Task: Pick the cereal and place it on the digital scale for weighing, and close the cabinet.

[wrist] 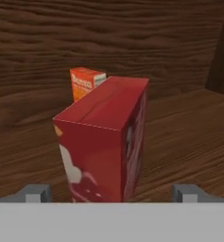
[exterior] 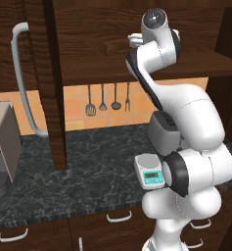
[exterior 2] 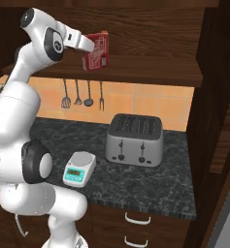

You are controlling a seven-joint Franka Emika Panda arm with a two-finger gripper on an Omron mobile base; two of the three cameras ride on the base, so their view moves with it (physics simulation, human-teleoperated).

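Cereal upright on cabinet shelf, between wide-apart claw fingers.

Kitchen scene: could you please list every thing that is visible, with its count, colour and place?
cereal: one, red, cabinet shelf, between the open claw tips
orange box: one, orange-red, behind the cereal
cabinet: one, dark brown, above the counter, door open
digital scale: one, white and teal, counter front
toaster: one, grey, counter, right of the scale
utensils: four, dark, hanging on the orange tiles
appliance: one, beige-grey, counter left
counter: one, dark speckled
claw: one, open, at the cereal
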